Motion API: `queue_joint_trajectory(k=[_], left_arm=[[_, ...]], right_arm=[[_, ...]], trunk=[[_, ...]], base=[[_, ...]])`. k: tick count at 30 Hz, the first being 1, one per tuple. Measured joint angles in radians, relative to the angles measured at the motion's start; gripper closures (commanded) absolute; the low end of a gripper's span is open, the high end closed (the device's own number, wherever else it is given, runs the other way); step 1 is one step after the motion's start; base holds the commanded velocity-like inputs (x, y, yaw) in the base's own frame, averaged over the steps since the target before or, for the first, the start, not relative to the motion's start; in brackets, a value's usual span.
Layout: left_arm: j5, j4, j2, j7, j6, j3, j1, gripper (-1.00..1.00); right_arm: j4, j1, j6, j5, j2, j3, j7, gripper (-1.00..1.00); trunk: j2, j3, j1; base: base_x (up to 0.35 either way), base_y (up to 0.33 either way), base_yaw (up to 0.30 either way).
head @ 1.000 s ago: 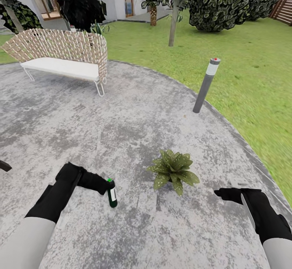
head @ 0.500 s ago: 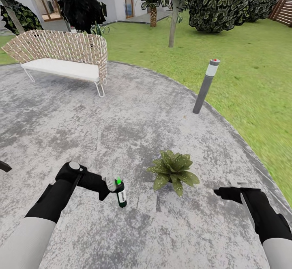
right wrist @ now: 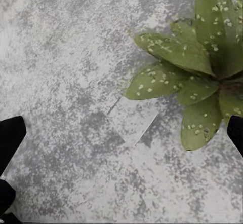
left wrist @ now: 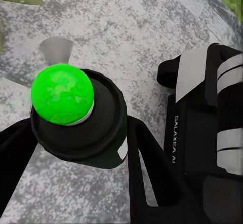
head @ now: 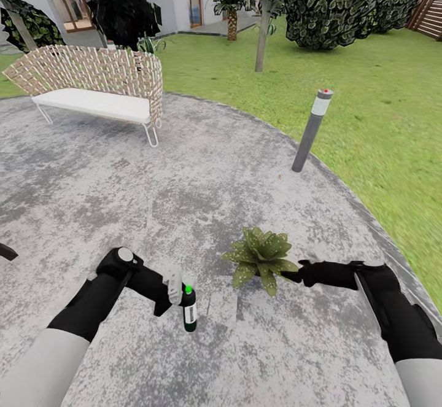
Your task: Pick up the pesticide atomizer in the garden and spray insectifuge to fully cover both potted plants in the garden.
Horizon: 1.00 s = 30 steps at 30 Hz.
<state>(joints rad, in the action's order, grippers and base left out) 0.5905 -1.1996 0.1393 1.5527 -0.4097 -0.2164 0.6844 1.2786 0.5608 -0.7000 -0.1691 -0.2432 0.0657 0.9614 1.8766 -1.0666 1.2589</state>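
Down at seven o'clock, nearest you, your left gripper point(head: 179, 291) is clenching the pesticide atomizer point(head: 189, 309) by its neck, fingers either side of the dark bottle in the left wrist view. You are holding it upright: long axis near vertical, green cap point(left wrist: 62, 94) up, white label facing you, base hanging just above the paved patio point(head: 202, 167). At about five o'clock your right gripper point(head: 293, 274) is hovering unclenched, with nothing in it, its tips touching or almost touching the potted plant point(head: 263, 255).

By my judgement you are in the carrying step, with pickup done and the atomizer already switched on. The next move is calling for you to bring the nozzle toward the rosette at two o'clock of the bottle and aim it at the leaves. Farther out, a bollard light point(head: 312, 129) is standing at one o'clock, a wicker bench point(head: 98, 85) at eleven.
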Motion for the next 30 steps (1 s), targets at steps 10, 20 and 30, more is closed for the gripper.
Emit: queue_joint_trajectory(k=[10,20,30], left_arm=[[0.0,0.001,-0.001,0.013,-0.001,-0.044,0.001,1.0],[0.0,0.001,-0.001,0.013,-0.004,-0.044,0.001,1.0],[0.003,0.003,-0.005,0.013,-0.017,-0.129,0.004,1.0]], right_arm=[[0.11,0.0,0.023,-0.013,0.002,-0.085,0.277,1.0],[0.127,0.0,0.026,-0.014,0.003,-0.14,0.28,1.0],[0.155,0.0,0.025,-0.014,0.003,-0.27,0.28,1.0]], trunk=[[0.0,0.0,0.0],[0.0,0.0,0.0],[0.0,0.0,0.0]], base=[[0.0,0.0,0.0],[0.0,0.0,0.0],[0.0,0.0,0.0]])
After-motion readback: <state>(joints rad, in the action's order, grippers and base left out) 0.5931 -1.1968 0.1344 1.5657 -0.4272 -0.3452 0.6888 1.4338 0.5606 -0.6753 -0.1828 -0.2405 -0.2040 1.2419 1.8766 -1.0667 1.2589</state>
